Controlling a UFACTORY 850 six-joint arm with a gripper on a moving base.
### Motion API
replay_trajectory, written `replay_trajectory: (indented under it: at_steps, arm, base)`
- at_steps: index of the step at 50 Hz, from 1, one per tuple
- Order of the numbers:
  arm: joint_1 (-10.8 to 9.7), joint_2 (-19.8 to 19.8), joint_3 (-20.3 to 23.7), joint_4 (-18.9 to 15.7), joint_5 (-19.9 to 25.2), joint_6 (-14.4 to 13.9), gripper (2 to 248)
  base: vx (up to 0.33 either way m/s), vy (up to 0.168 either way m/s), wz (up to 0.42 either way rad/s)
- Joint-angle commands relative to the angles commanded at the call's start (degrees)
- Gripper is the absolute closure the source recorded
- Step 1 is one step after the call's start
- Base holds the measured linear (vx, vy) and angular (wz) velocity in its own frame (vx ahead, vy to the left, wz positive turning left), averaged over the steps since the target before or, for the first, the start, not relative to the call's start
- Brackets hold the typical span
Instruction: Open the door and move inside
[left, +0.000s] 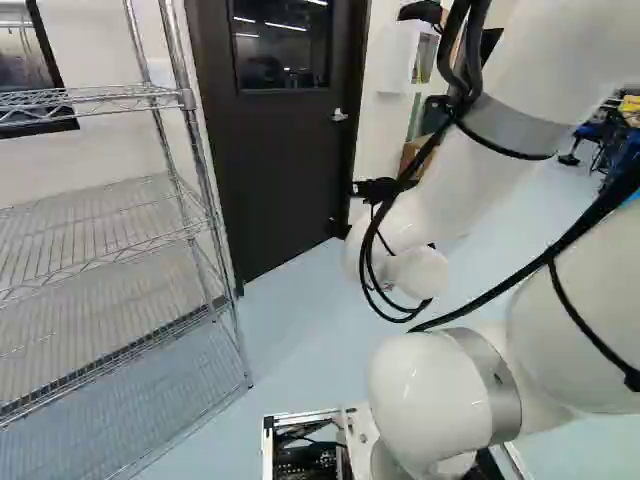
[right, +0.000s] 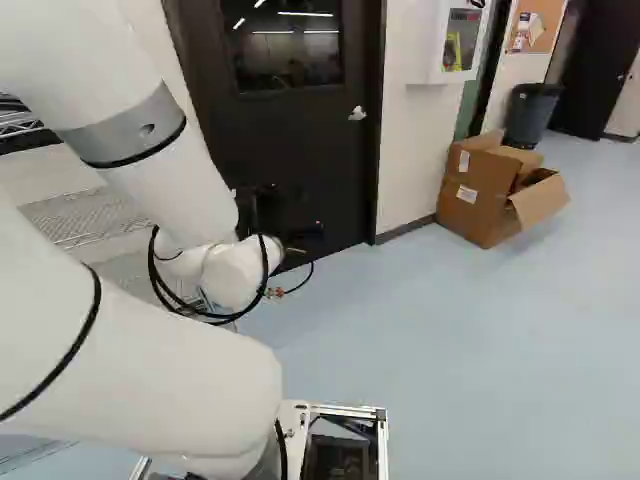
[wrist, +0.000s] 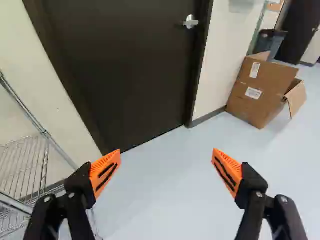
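Observation:
The gripper (right: 308, 232) shows as a dark shape at the arm's end in the right base view, low in front of the door (right: 290, 140). In the wrist view my gripper (wrist: 166, 152) stands wide open, nothing between its orange pads. The dark door (wrist: 125, 70) rises ahead of it, shut in its frame, with a window visible in the left base view. Its silver lever handle (wrist: 190, 21) is on the side near the cardboard boxes, well beyond the fingers and not touched. The same handle (left: 339, 115) shows in the left base view.
A wire shelf rack (left: 200, 180) stands at the left of the left base view, close beside the door. Cardboard boxes (right: 480, 195) lie against the wall past the handle side, a grey bin (right: 532, 112) behind them. A white wall cabinet (right: 450, 40) hangs nearby.

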Motion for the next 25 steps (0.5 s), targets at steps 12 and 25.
replay_trajectory:
  at_steps: [12, 25]
  arm:
    - [0.0, 0.0, 0.0, 0.0, 0.0, 0.0, 3]
    - [0.0, 0.0, 0.0, 0.0, 0.0, 0.0, 3]
  base:
    - [0.055, -0.009, -0.014]
    - [0.062, -0.001, -0.005]
